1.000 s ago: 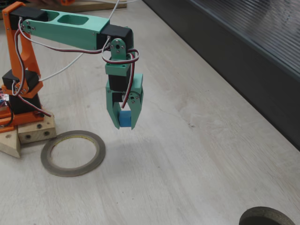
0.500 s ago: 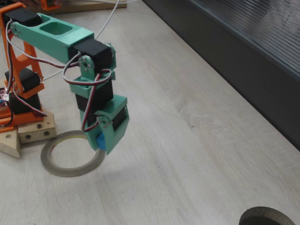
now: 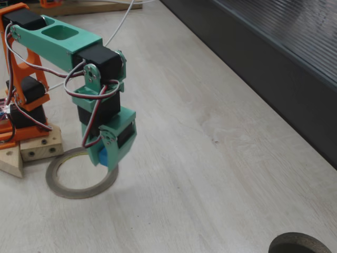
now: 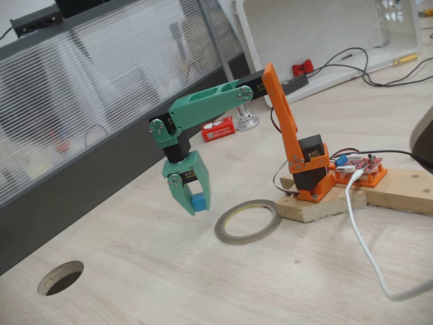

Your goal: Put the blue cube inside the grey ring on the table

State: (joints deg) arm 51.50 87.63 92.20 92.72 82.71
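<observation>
The green gripper (image 3: pixel 107 158) hangs nose-down off the green arm (image 3: pixel 63 39), and clamped between its two fingers is the blue cube (image 3: pixel 103 157), a bright sliver peeking out at the tips. In the other fixed view the same grip is plain to see: gripper (image 4: pixel 196 205) pointing at the table, the cube (image 4: pixel 199 202) pinched near the fingertips and clear of the surface. Below lies the grey ring (image 3: pixel 81 173), flat on the pale wood-grain table (image 3: pixel 210 174), with its yellowish inner edge showing. From one fixed view the fingertips sit over the ring's upper right rim; from the other, the ring (image 4: pixel 247 221) lies to the right of the gripper with a gap of bare table between, so whether the cube is truly above the opening is hard to call. The cube is in the air, not in the ring. The orange base (image 3: pixel 21 79) stands on wooden blocks (image 3: pixel 31 150) just beside the ring. A dark round hole (image 3: pixel 300 244) sits at the table's lower right corner, well apart.
</observation>
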